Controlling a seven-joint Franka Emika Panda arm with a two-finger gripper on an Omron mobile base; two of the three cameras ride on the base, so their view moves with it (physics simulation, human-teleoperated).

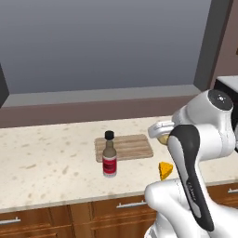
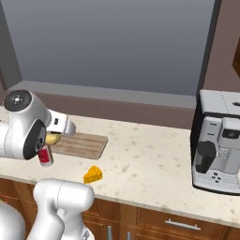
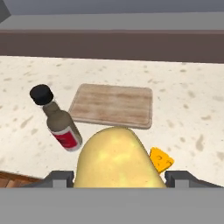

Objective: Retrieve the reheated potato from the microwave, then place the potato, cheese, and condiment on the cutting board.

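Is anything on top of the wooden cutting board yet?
No. The cutting board has a bare top. The condiment and cheese sit on the counter beside it, and the gripper holds the potato up in the air.

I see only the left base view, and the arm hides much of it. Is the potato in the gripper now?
Observer: Yes. In the hand view the potato sits between the fingertips of the gripper, low in the picture.
Operator: Is anything already on the cutting board?
Observer: No. The hand view shows the cutting board bare; the condiment bottle stands on the counter beside its near corner.
Operator: What stands to the right of the cheese? My view is blocked there.
Observer: In the right base view, past the cheese, a grey coffee machine stands on the counter.
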